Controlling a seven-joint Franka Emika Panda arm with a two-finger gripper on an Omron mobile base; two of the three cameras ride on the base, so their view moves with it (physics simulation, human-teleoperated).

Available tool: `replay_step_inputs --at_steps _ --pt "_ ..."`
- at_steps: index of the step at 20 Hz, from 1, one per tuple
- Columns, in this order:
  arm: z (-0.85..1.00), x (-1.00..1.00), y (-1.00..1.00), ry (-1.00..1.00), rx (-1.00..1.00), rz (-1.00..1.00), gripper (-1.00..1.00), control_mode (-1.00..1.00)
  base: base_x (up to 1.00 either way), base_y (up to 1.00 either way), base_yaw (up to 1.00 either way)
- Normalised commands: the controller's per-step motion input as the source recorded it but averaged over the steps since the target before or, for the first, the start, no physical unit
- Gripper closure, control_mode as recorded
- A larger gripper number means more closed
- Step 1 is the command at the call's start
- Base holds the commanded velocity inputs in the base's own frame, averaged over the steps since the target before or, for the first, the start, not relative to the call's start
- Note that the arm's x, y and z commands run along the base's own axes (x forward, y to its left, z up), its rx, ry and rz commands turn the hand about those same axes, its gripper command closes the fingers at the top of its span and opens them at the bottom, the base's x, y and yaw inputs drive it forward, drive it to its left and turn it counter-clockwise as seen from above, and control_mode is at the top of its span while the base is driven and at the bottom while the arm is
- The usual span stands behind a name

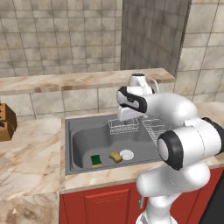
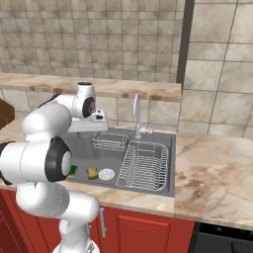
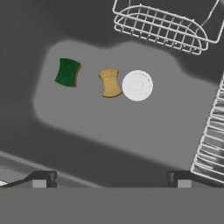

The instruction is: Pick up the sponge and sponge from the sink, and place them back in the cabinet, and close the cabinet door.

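Observation:
Two sponges lie on the floor of the grey sink [image 3: 131, 127]. The green-topped sponge [image 3: 68, 72] is on the left, and the tan-yellow sponge [image 3: 110, 82] rests beside the round white drain [image 3: 137, 85]. From the base they show as the green sponge [image 1: 96, 160] [image 2: 73, 170] and the tan sponge [image 1: 115, 156] [image 2: 92, 173]. My gripper [image 3: 111, 180] hangs well above the basin, pointing down, open wide with nothing between its fingertips [image 3: 41, 179]. The cabinet and the cabinet door are in view.
A wire rack [image 3: 159, 26] hangs at the basin's back. A ribbed draining rack [image 2: 146, 165] fills the sink's right side, and a faucet [image 2: 137, 116] rises behind it. A brown object [image 1: 5, 122] sits on the left counter. Red floor-unit doors [image 1: 100, 203] lie below.

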Motion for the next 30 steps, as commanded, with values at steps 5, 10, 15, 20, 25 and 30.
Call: replay_step_inputs --at_steps 5,10,15,20,25,30 --pt "-0.28 0.04 0.00 0.00 0.00 0.07 -1.00 -1.00 0.00 0.00 0.00" --pt "-0.13 0.03 0.00 0.00 0.00 0.08 -1.00 -1.00 0.00 0.00 0.00" --pt "-0.11 0.02 0.17 0.00 0.00 0.06 -1.00 -1.00 0.00 0.00 0.00" --pt "-0.30 0.00 0.31 0.00 0.00 0.07 -1.00 -1.00 0.00 0.00 0.00" --pt "-0.22 0.04 0.23 0.00 0.00 0.04 -1.00 -1.00 0.00 0.00 0.00" --pt "-0.20 0.20 0.06 0.00 0.00 0.03 -1.00 -1.00 0.00 0.00 0.00"
